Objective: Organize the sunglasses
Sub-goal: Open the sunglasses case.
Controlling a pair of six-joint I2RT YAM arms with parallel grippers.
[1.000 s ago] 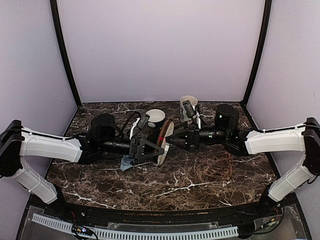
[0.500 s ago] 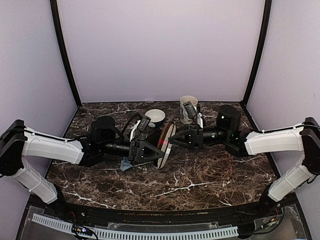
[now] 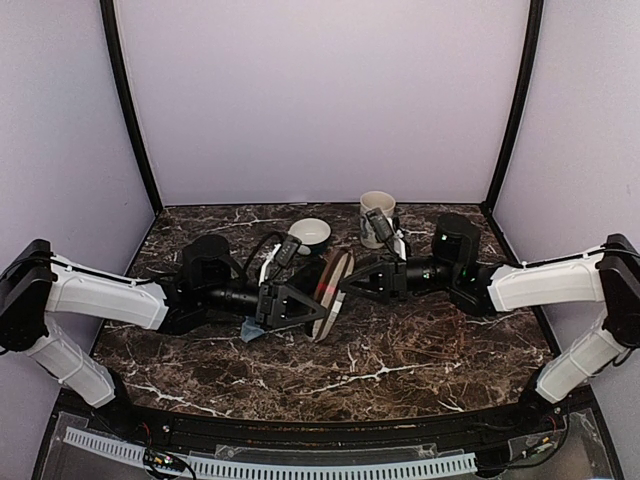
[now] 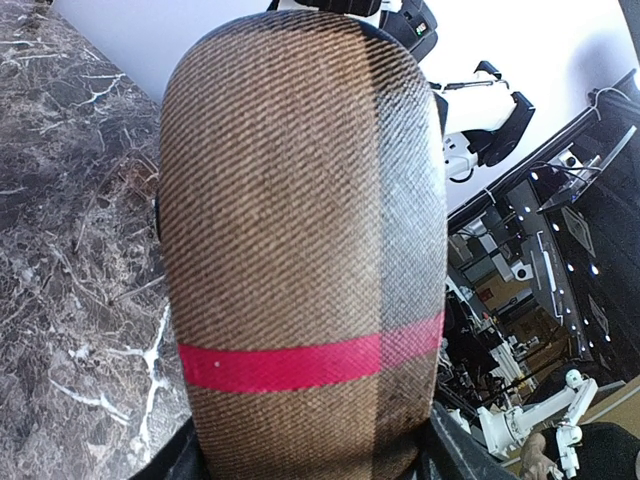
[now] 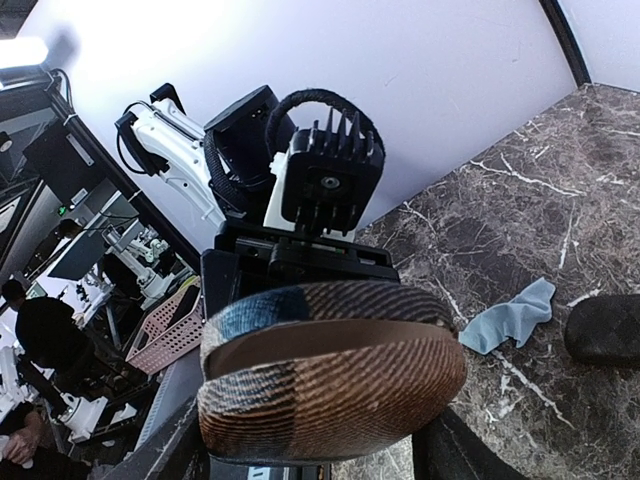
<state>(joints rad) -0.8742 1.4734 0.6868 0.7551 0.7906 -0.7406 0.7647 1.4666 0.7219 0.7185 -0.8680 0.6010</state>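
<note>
Sunglasses: seen in no view, possibly shut inside the case. Brown woven oblong case (image 3: pixel 332 285), red-striped: held above the marbled tabletop (image 3: pixel 400 360), clamped at one end by the left tool (image 3: pixel 312 305). Right tool (image 3: pixel 350 283): spread wide a second ago, now closed on the other end; opening is judged imminent.

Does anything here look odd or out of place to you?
Nothing is broken or spilled. The brown striped case stands on edge in the air, gripped between the left hand and right hand. A blue cloth lies crumpled on the table nearby.
</note>
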